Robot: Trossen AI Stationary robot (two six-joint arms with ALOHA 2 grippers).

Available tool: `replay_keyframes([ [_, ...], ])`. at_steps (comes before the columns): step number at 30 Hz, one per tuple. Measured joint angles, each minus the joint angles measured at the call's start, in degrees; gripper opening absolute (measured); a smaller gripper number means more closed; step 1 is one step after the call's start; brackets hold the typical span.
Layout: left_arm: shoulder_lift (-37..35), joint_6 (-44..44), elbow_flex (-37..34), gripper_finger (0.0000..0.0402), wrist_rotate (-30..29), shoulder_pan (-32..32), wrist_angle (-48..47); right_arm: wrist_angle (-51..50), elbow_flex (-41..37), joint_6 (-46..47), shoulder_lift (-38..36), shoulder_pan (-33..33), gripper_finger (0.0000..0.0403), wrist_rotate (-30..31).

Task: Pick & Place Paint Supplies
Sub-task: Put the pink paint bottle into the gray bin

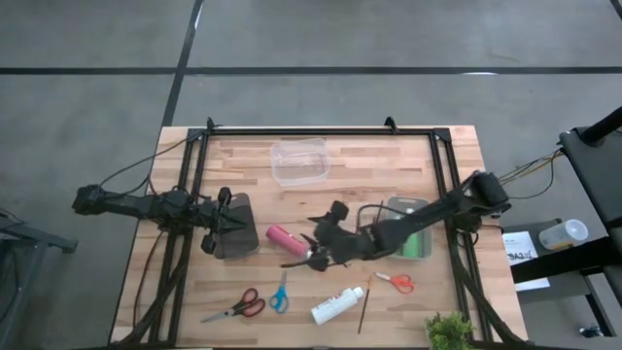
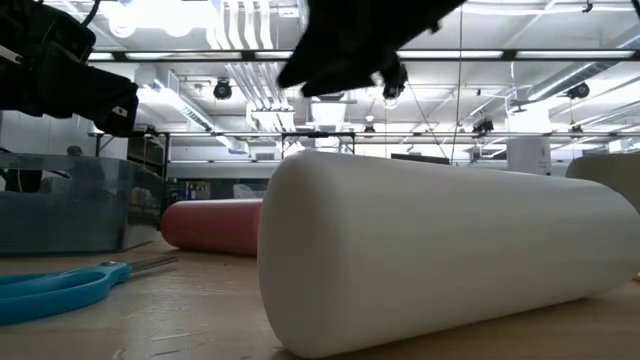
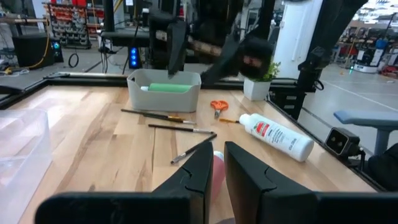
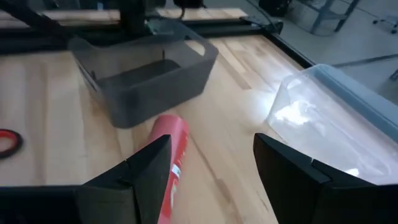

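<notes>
Mid-table, right gripper [image 1: 309, 249] hovering w/ fingers spread wide, nothing between them, lined up over the red bottle [image 1: 283, 236] lying on its side on the wood. Looks like the approach step for a pick, not a grab yet. From the right wrist view, same bottle [image 4: 169, 155] lying just ahead of the fingers, dark gray bin [image 4: 146, 71] right behind it, clear tub [image 4: 339, 109] off to the side.

Left gripper [image 1: 225, 226] parked over that gray bin [image 1: 233, 243] at the left, fingers nearly pressed together, holding nothing afaict. Waiting, prob.

Other stuff: green bottle [image 1: 416, 243] sitting inside the light bin [image 1: 405, 206] under the right arm. White bottle [image 1: 337, 305] on its side near the front edge, thin brush [image 1: 363, 306] just beside it. More brushes [image 3: 158, 116] lying on the wood mid-table. Blue scissors [image 1: 280, 295], red scissors [image 1: 236, 308] and small orange scissors [image 1: 396, 282] along the front too, small plant [image 1: 448, 332] at the corner.

Next move, guessing: drop straight down so the fingers straddle the red bottle across its width, then squeeze. Round + on its side, so could roll away if one finger touches first. Can't tell which bin it's meant for.
</notes>
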Motion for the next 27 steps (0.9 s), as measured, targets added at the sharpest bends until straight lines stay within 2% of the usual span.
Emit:
replay_keyframes([
  [11,2.4,0.0,0.0,0.0051,0.0,0.0,0.1,-6.1,13.5,0.1,12.7,-1.5,0.0226,-4.1],
  [20,3.4,0.0,0.0,0.0051,0.0,0.0,-0.1,-8.5,15.4,4.8,17.6,-2.4,0.0226,-7.0],
  [27,4.0,0.0,0.0,0.0051,0.0,0.0,-0.1,-9.5,15.1,8.8,18.8,-3.3,0.0226,-11.8],
])
